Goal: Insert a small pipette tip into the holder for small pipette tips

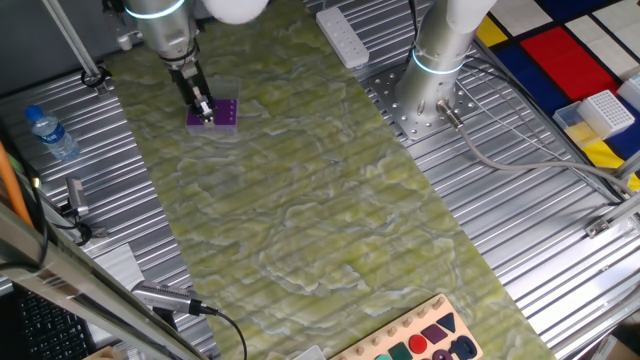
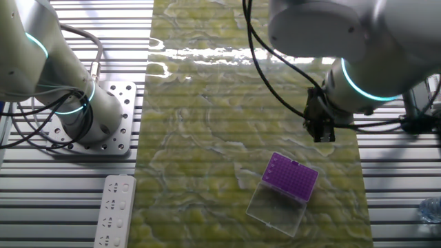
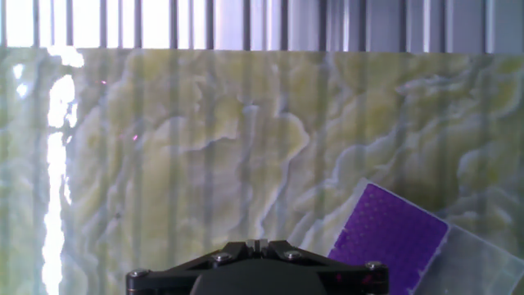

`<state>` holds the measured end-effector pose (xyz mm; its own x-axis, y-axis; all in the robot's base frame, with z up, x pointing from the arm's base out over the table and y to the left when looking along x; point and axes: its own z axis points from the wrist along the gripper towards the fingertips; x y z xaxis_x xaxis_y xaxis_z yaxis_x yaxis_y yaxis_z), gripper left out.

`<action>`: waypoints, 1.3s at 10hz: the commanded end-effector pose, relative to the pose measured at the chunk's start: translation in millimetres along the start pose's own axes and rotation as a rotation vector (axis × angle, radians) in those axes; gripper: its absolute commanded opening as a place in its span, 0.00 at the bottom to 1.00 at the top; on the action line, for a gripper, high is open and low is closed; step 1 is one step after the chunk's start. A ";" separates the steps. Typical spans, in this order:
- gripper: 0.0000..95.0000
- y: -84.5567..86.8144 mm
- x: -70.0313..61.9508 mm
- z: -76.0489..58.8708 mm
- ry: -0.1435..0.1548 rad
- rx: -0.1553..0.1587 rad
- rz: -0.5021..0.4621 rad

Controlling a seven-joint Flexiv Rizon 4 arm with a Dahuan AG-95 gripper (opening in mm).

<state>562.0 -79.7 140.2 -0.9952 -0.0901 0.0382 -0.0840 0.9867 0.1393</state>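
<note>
The holder for small pipette tips [image 1: 226, 116] is a small purple box on the green mat, with its clear lid [image 2: 275, 210] folded open beside it. It also shows in the other fixed view [image 2: 293, 178] and at the lower right of the hand view [image 3: 389, 238]. My gripper [image 1: 204, 108] hangs well above the mat, beside the holder. Its jaws are closed together, with a thin pale sliver pinched between the fingertips that looks like the small pipette tip [image 3: 258, 242]. In the other fixed view the gripper [image 2: 324, 136] is above and right of the holder.
A second arm's base [image 1: 438, 62] stands on the metal table to the right of the mat. A white power strip [image 1: 343, 38], a water bottle [image 1: 50, 133], a white gridded rack with a yellow base [image 1: 603, 112] and a wooden shape board [image 1: 420, 340] lie around the edges.
</note>
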 end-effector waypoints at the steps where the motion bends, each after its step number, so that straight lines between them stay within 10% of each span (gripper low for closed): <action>1: 0.00 3.6 0.5 1.4 -0.012 0.106 0.036; 5: 0.00 43.9 4.8 13.3 -0.007 0.119 0.077; 13: 0.00 66.5 -12.5 4.9 -0.033 0.090 0.160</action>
<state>571.7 -12.0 143.7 -0.9969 0.0758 0.0228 0.0769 0.9957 0.0521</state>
